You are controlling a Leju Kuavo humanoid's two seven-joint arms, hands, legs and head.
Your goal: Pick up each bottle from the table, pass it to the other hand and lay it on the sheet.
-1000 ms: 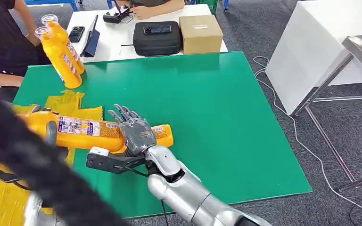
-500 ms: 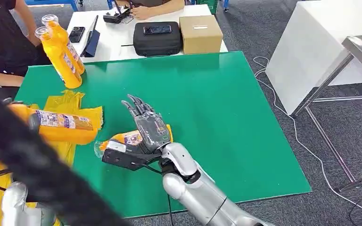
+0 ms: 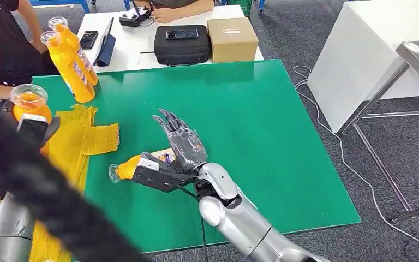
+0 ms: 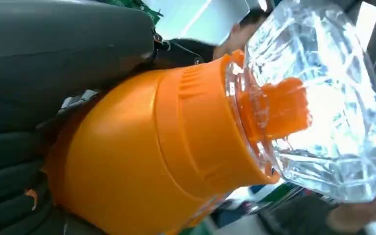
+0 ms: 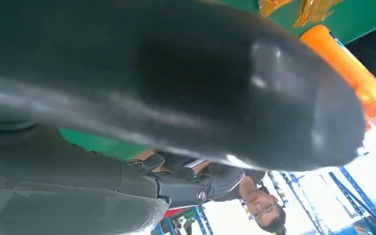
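Note:
My left hand (image 3: 33, 130) grips an orange bottle (image 3: 29, 102) at the left over the yellow sheet (image 3: 90, 139), its clear cap turned toward the head camera. In the left wrist view the same bottle (image 4: 152, 161) sits against my dark fingers (image 4: 24, 98). A second orange bottle (image 3: 128, 166) lies on the green table (image 3: 262, 136), cap pointing left. My right hand (image 3: 179, 144) is high above the table, hiding its far end from the head camera, with fingers spread, holding nothing. In the right wrist view the thumb (image 5: 176, 83) is in front of an orange bottle (image 5: 352, 73). Two more bottles (image 3: 71, 65) stand at the back left.
A blurred black strand (image 3: 38, 191) crosses the lower left of the head view. A person in black (image 3: 0, 43) sits at the table's left. Behind the green table, a white table (image 3: 136, 41) carries a black case (image 3: 183, 43) and a cardboard box (image 3: 232, 38).
My left hand has carried its bottle away to the left and turned the cap toward the camera. My right hand has shifted slightly right; the second bottle now lies exposed beneath it.

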